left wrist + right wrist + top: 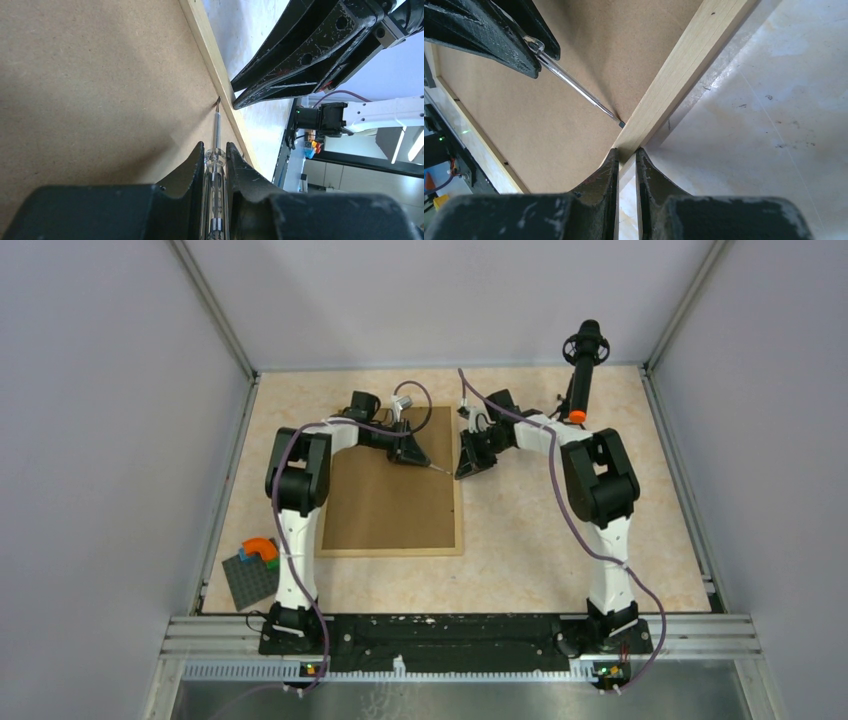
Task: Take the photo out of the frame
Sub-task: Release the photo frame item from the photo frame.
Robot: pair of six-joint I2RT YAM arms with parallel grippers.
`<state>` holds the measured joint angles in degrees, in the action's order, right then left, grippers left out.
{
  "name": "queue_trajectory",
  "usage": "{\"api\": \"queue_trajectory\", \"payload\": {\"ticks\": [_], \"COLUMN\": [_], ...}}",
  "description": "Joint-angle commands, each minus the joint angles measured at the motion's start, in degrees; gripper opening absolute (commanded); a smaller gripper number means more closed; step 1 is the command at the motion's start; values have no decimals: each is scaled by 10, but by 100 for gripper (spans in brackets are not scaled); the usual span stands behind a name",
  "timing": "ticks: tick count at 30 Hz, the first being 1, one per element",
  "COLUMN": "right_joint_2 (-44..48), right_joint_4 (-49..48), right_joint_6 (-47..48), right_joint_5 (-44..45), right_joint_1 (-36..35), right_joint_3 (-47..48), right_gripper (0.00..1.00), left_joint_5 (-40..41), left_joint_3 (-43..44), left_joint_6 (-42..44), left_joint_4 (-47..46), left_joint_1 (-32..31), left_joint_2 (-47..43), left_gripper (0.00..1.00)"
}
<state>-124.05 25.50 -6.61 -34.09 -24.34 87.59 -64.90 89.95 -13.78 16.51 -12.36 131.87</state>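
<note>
The light-wood frame (460,510) lies face down on the table with its brown backing board (390,505) up. The photo is hidden beneath it. My left gripper (418,460) is shut on a clear-handled screwdriver (217,130). Its metal tip touches the backing right at the inner side of the frame's right rail (210,45). My right gripper (626,152) is closed against that same rail (679,65) from the outside, fingertips pressing against the wood beside the screwdriver (574,82) tip. The two grippers almost meet.
A dark grey studded baseplate (250,578) with coloured bricks (260,548) sits at the near left by the left arm's base. A black post with an orange ring (583,370) stands at the back right. Walls close in on the table at left, right and back.
</note>
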Motion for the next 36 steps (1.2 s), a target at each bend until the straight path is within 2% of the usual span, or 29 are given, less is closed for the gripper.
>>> {"api": "queue_trajectory", "payload": {"ticks": [1, 12, 18, 24, 36], "right_joint_2": [-83, -96, -95, -90, -77], "right_joint_4": [-13, -7, -2, -9, -8], "right_joint_6": [44, 53, 63, 86, 99], "right_joint_5": [133, 139, 166, 207, 265], "right_joint_1": [-29, -36, -53, -60, -62], "right_joint_3": [-19, -4, 8, -1, -18], "right_gripper": [0, 0, 0, 0, 0], "left_joint_5": [104, 84, 74, 39, -10], "left_joint_3": [-9, 29, 29, 18, -96], "left_joint_6": [23, 17, -21, -101, -295], "left_joint_4": [8, 21, 13, -28, -169], "left_joint_1": [-85, -96, -98, -98, -53], "left_joint_2": [82, 132, 139, 138, 114], "left_gripper": [0, 0, 0, 0, 0]}}
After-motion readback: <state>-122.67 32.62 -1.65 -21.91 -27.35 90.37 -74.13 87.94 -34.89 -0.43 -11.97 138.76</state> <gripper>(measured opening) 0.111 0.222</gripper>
